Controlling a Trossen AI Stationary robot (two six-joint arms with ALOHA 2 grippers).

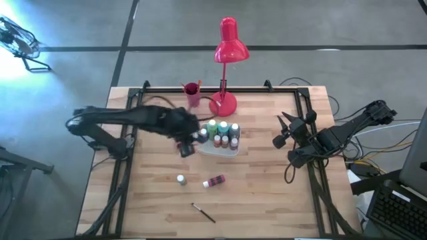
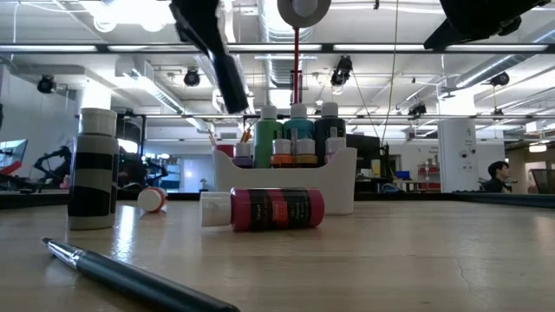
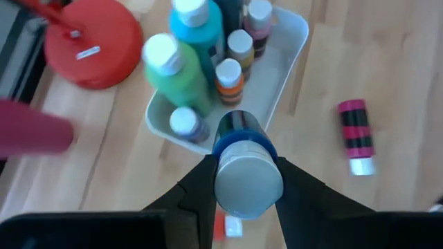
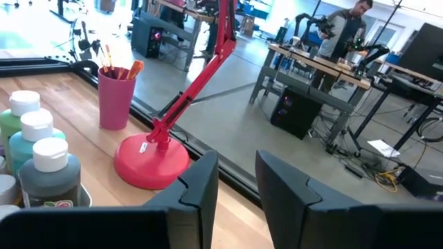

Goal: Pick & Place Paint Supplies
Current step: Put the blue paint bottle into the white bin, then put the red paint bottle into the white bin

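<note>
A white tray (image 1: 230,151) in the middle of the table holds several upright paint bottles (image 3: 183,72). My left gripper (image 3: 246,190) hovers over the tray's near-left end, shut on a blue-labelled bottle (image 3: 239,133) with a grey cap. A magenta bottle (image 1: 215,181) lies on its side on the wood. A small white-capped bottle (image 1: 181,179) stands upright beside it. A thin dark pen (image 1: 203,212) lies flat near the front edge. My right gripper (image 4: 237,183) waits at the right side, mostly shut, with nothing between its fingers. My left gripper pinches the blue-labelled bottle between its two fingers (image 3: 296,188), one on each side, at the cap end (image 3: 248,181). The fingers slant down from the table's left. The bottle lies along them, cap toward the wrist and base toward the tray, lifted clear.
A red desk lamp (image 1: 223,103) stands on its round base behind the tray, and a red cup (image 1: 192,93) with brushes is to its left. A small red-and-white item (image 2: 152,199) lies on the table near the tray. Bare wood stretches right of the tray.
</note>
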